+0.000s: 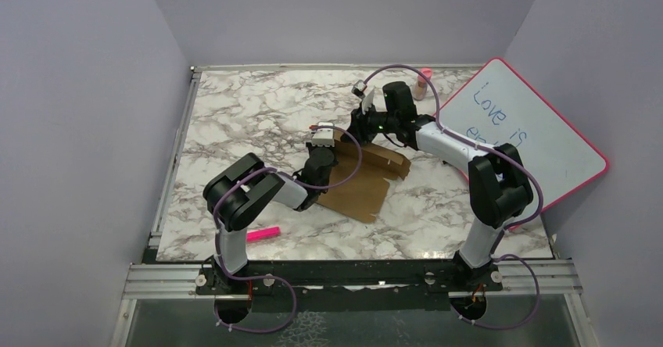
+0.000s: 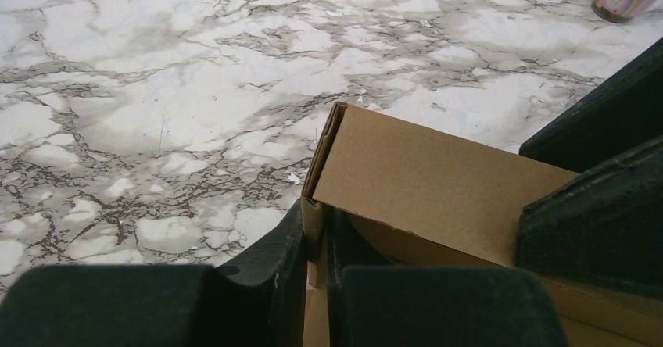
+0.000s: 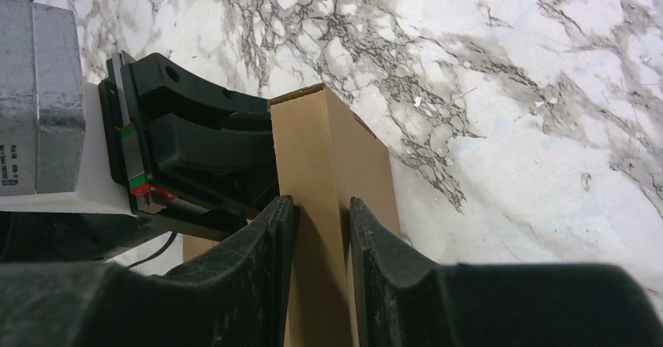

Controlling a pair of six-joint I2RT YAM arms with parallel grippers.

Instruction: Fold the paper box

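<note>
The plain brown, unprinted cardboard paper box [image 1: 361, 184] lies half-formed near the middle of the white-and-grey marble-patterned table top [image 1: 234, 112], between the 2 arms. Its wide base panel lies flat on the marble and reaches toward the near edge. Along its far side, 1 wall stands up from the base. From the left wrist that wall shows as a smooth tan face, with a raw edge at the corner where the board is folded over on itself. From the right wrist the same wall looks like a narrow, upright, doubled strip with a crisp top edge.

The left gripper [image 2: 317, 234] is clenched on the left end of that wall, with a thin layer of cardboard pinched between its black fingers [image 2: 270, 257]. The right gripper [image 3: 320, 206] straddles the folded wall from the far side. Its 2 fingers [image 3: 383, 245] press against opposite faces of the wall, so it is grasping the paper box too. The 2 grippers sit just beside each other on the same wall.

A pink-framed whiteboard with blue handwriting [image 1: 539, 152] leans at the table's right side. A pink marker [image 1: 263, 234] lies near the left arm's base. A small pink-capped bottle [image 1: 422, 85] stands by the far edge.
</note>
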